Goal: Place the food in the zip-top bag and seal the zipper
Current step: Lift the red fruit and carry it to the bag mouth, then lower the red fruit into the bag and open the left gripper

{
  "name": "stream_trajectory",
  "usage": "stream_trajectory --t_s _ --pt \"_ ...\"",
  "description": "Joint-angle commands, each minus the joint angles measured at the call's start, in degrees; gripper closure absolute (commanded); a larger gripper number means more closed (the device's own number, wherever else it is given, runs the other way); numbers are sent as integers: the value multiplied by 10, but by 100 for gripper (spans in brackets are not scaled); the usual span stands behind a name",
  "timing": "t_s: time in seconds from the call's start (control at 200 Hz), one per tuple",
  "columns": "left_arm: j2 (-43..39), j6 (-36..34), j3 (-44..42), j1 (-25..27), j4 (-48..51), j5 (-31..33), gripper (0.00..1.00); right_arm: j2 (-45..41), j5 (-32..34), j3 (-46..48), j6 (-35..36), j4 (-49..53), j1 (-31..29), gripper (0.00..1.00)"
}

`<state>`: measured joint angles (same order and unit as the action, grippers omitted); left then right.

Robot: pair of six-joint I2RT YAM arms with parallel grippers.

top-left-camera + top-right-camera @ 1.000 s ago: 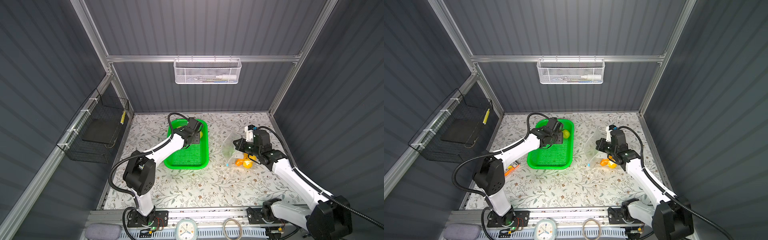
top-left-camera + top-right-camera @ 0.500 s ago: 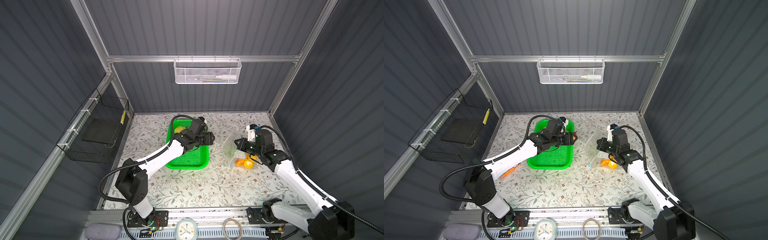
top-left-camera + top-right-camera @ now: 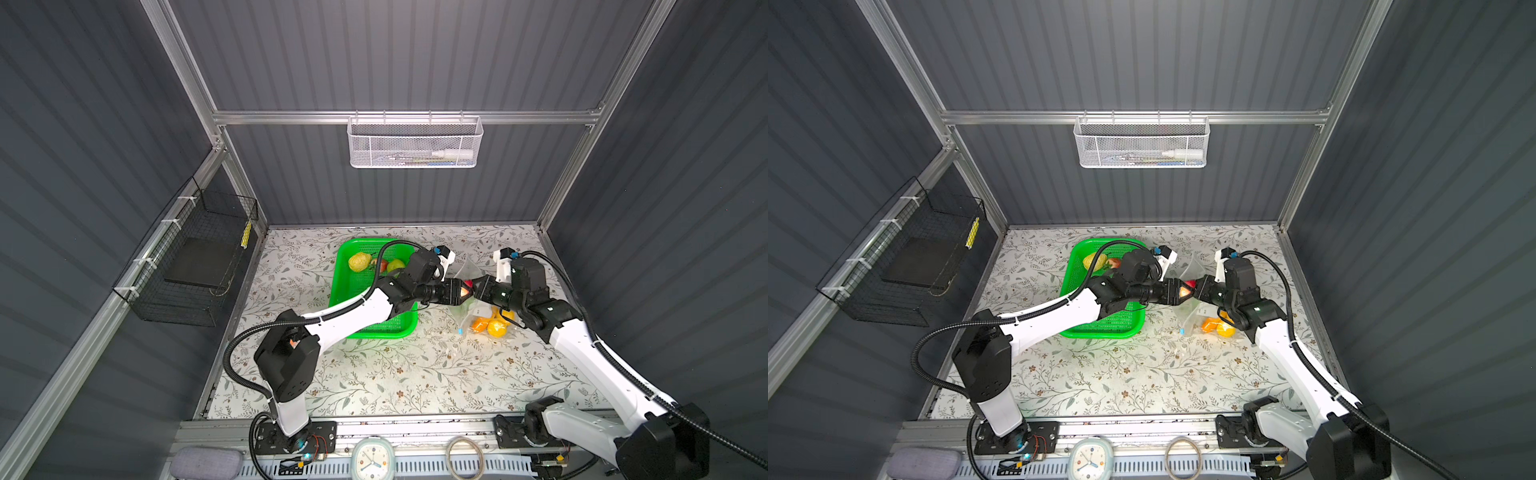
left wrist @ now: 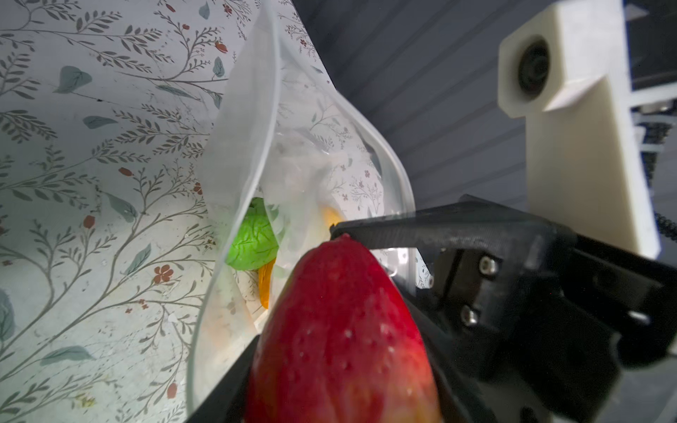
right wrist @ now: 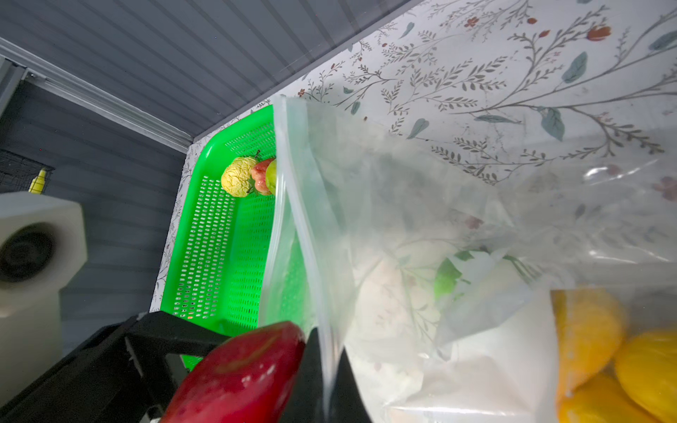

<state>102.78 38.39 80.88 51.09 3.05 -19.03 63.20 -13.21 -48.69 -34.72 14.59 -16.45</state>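
Note:
My left gripper [image 3: 464,292] [image 4: 337,348] grips a red strawberry [image 3: 468,284] [image 4: 340,329] [image 5: 238,377] and holds it at the mouth of the zip-top bag [image 3: 467,268] [image 3: 1192,266] [image 4: 293,154] [image 5: 403,219]. My right gripper [image 3: 478,286] [image 5: 326,370] is shut on the bag's mouth edge and holds it raised and open. Inside the bag lie yellow and orange fruits [image 3: 492,326] [image 5: 622,351] and a green leafy ball [image 4: 252,238]. The zipper's light-blue slider [image 3: 460,331] hangs low near the table. Three pieces of food [image 3: 359,261] [image 5: 238,175] stay in the green basket [image 3: 361,320].
The green basket [image 3: 1100,328] lies just left of the bag, under my left arm. A black wire basket [image 3: 199,257] hangs on the left wall and a white mesh basket [image 3: 413,145] on the back wall. A clock [image 3: 372,459] sits on the front rail.
My left arm has swung right from the green basket to the bag's mouth, carrying the strawberry. The right gripper has kept its hold on the bag's edge.

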Motion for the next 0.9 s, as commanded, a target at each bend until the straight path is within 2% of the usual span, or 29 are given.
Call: stream_trajectory --t_s 0.0,0.41,0.895 --pt "11 12 22 2 -19 -19 45 -13 -7 -12 -9 -6 -1 100" --pt "29 8 22 2 57 52 45 -31 -15 -5 -22 -19 -1 100" --pt "76 -22 87 3 159 95 41 -28 -33 11 -34 -44 -3 100"
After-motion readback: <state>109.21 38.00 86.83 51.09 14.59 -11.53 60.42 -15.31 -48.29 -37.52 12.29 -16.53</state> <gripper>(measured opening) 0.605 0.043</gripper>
